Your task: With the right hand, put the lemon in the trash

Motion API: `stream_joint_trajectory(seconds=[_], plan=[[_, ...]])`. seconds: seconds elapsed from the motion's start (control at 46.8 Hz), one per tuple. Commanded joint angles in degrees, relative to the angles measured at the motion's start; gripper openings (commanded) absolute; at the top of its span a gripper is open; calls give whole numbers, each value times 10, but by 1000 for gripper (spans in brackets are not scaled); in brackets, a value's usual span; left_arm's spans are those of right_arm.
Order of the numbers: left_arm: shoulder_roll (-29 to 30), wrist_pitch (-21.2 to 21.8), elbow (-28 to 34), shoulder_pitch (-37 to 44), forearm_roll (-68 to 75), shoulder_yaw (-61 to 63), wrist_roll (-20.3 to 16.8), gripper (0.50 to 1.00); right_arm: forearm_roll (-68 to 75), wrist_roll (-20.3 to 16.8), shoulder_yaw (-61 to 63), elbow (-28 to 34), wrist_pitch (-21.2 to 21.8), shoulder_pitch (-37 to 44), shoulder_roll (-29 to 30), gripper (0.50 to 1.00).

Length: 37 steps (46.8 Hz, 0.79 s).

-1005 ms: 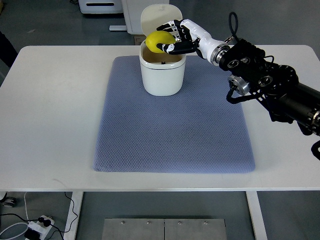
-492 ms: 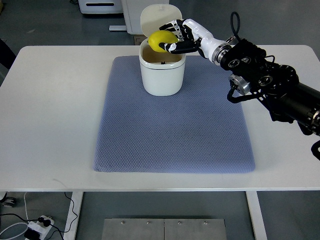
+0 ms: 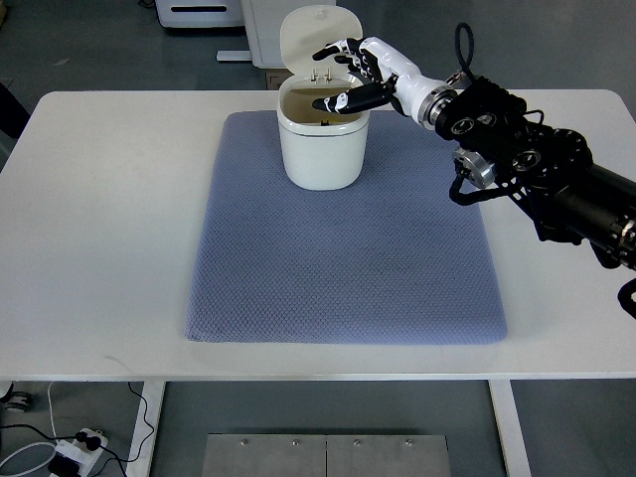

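Note:
A white trash bin (image 3: 319, 149) stands at the far middle of the blue-grey mat (image 3: 348, 258), its lid (image 3: 320, 30) tipped up behind it. My right hand (image 3: 343, 75) hovers over the bin's open mouth, fingers spread and holding nothing. No lemon shows anywhere; the inside of the bin is light tan and fairly well lit. The right arm (image 3: 527, 164) reaches in from the right edge across the table's far right. My left arm is out of view.
The mat lies on a white table (image 3: 99, 229). Beyond the table's far edge stand white appliances (image 3: 199, 12). Cables and a power strip (image 3: 70, 447) lie on the floor at the lower left.
The lemon was held in my right hand above the bin; now the fingers have spread and the lemon is gone from view. The hand stayed roughly in place.

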Motion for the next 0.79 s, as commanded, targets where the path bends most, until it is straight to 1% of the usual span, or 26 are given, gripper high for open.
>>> stream_joint_trajectory(seconds=[0.0, 0.128, 0.406, 0.492, 0.577, 0.769], plan=[[0, 0, 0, 0, 0, 0, 0, 1000, -1, 0, 0, 2, 0, -1, 0, 1000], [0, 0, 0, 0, 0, 0, 0, 1000, -1, 1, 0, 16, 0, 0, -3, 1000], [0, 0, 0, 0, 0, 0, 0, 1000, -1, 1, 0, 20, 0, 0, -4, 1000], [0, 0, 0, 0, 0, 0, 0, 1000, -1, 1, 0, 27, 0, 0, -14, 1000], [0, 0, 0, 0, 0, 0, 0, 1000, -1, 2, 0, 71, 0, 0, -47, 1000], [0, 0, 0, 0, 0, 0, 0, 1000, -1, 10, 5, 242, -8, 1, -168, 1000]])
